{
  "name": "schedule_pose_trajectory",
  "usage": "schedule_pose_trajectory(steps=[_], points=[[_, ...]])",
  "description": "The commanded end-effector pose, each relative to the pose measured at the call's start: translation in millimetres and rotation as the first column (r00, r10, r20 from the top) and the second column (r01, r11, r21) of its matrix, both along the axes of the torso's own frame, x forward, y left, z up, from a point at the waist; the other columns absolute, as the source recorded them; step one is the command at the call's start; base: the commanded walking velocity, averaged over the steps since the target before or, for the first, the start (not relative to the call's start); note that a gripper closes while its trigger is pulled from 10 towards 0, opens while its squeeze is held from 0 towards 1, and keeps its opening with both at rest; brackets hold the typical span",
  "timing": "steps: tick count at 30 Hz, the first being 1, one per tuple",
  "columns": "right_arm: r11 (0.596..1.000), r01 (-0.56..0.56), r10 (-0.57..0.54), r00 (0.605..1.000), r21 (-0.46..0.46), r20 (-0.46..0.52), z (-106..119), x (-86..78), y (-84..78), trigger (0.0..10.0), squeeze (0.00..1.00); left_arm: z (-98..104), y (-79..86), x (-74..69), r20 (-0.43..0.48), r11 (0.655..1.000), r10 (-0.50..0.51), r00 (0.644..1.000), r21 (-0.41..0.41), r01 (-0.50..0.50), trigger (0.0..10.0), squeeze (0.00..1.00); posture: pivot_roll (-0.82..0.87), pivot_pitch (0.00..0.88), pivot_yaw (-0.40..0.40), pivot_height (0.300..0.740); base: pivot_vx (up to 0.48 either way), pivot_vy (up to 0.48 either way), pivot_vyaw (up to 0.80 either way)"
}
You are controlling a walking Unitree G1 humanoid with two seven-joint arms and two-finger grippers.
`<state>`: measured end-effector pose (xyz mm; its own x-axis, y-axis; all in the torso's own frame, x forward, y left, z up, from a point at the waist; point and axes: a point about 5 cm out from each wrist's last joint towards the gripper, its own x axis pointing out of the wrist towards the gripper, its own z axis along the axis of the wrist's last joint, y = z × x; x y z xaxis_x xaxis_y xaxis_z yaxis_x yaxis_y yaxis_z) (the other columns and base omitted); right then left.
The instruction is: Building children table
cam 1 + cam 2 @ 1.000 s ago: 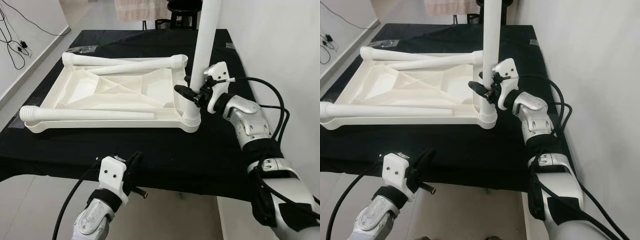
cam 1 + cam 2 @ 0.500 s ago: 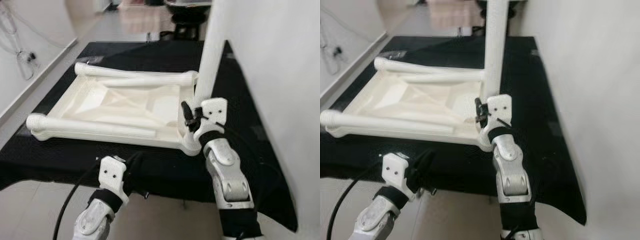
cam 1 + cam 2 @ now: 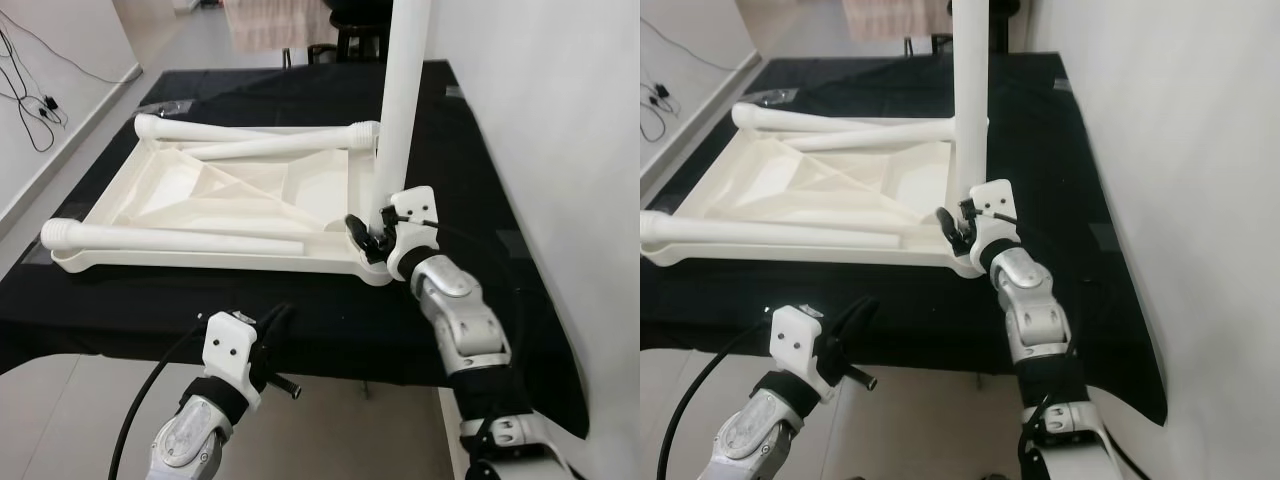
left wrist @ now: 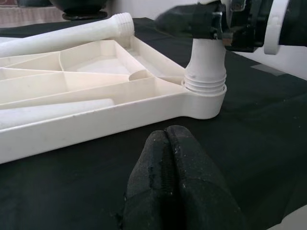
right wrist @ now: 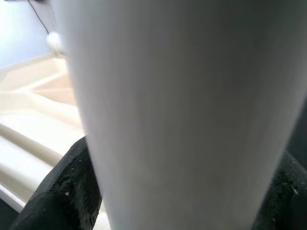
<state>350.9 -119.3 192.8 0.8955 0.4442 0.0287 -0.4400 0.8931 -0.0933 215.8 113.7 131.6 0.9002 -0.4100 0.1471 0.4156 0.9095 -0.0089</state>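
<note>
The white table top (image 3: pixel 200 262) lies upside down on a black-covered table. One white leg (image 3: pixel 400 110) stands upright in its near right corner socket (image 4: pixel 205 91). My right gripper (image 3: pixel 372 238) is shut on this leg just above the socket, and its black fingers (image 5: pixel 62 191) flank the leg (image 5: pixel 182 115) in the right wrist view. A loose leg (image 3: pixel 170 238) lies along the near side of the top, and two more (image 3: pixel 270 143) lie at the far side. My left gripper (image 3: pixel 275 325) hangs by the table's front edge, with its fingers (image 4: pixel 177 191) pressed together on nothing.
The black cloth (image 3: pixel 300 310) reaches the table's front edge. A white wall (image 3: pixel 560 120) runs close along the right. Cables (image 3: pixel 30 90) hang down the wall at the left. A dark stool (image 3: pixel 360 20) and a hanging cloth (image 3: pixel 270 20) stand beyond the table.
My right forearm has swung from the right side of the upright leg round to its near side, and the gripper now holds lower, close to the socket. The left arm has stayed put.
</note>
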Motion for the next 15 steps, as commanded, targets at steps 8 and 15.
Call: schedule_pose_trajectory(steps=[8, 15], points=[[0.914, -0.397, 0.395, 0.918, -0.09, -0.036, 4.1, 16.4, -3.5, 10.0, 0.0, -6.5, -2.1, 0.9, -0.015, 1.0, 0.008, 1.0, 0.001, -0.008, 10.0, 0.0, 0.13, 0.111, -0.003, 0.74, 0.0, 0.0, 0.0], [0.895, -0.445, 0.444, 0.895, -0.008, -0.045, 5.8, 21.8, -2.0, 0.0, 0.0, -6.7, -3.5, 1.2, -0.015, 1.0, 0.007, 1.0, -0.002, -0.007, 10.0, 0.0, 0.13, 0.113, -0.001, 0.74, 0.0, 0.0, 0.0]])
